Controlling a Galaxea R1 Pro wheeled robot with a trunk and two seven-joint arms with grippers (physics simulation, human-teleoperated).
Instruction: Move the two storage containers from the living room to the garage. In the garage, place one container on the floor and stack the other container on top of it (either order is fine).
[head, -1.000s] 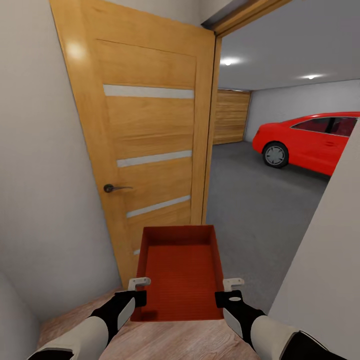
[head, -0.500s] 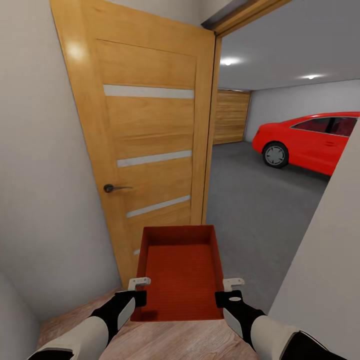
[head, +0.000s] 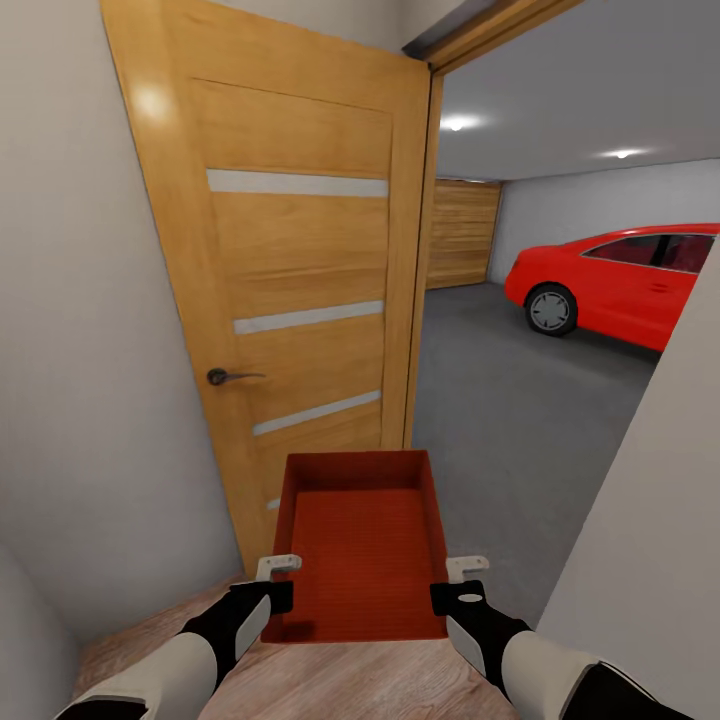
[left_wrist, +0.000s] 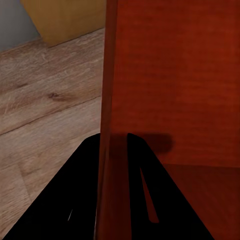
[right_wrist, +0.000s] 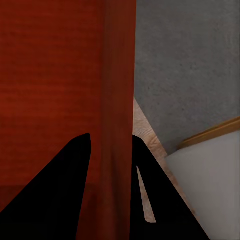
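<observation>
nearest in the head view, two white-sleeved arms with black wrists reach forward over a light wood plank floor (head: 330, 680). the left hand (head: 278, 568) sits at about 7 o'clock and the right hand (head: 466, 567) at about 5 o'clock, each on one side wall of a single orange-red storage container (head: 362, 555) held between them near 6 o'clock. the left wrist view shows the left hand's (left_wrist: 114, 145) dark fingers (left_wrist: 85, 200) clamped either side of the container's (left_wrist: 170, 80) thin wall, one inside and one outside, with the plank floor (left_wrist: 50, 105) beneath. the right wrist view shows the right hand (right_wrist: 111, 142) pinching the opposite wall of the container (right_wrist: 55, 75) the same way, with dark grey floor (right_wrist: 190, 65) past the rim. the bin is open-topped, empty, and roughly level, its far end pointing toward 12 o'clock.

just beyond it, from 10 to 12 o'clock, stands an opened wooden door (head: 290, 270) with four pale stripes and a dark lever handle (head: 222, 376). a pale wall (head: 70, 350) runs along 9 o'clock and another wall (head: 650, 540) along 4 o'clock.

through the doorway at 1 o'clock lies the garage's dark grey floor (head: 510, 400). farther off, at 2 o'clock, a red car (head: 625, 282) is parked, and a wooden garage door (head: 462, 233) closes the back wall.
</observation>
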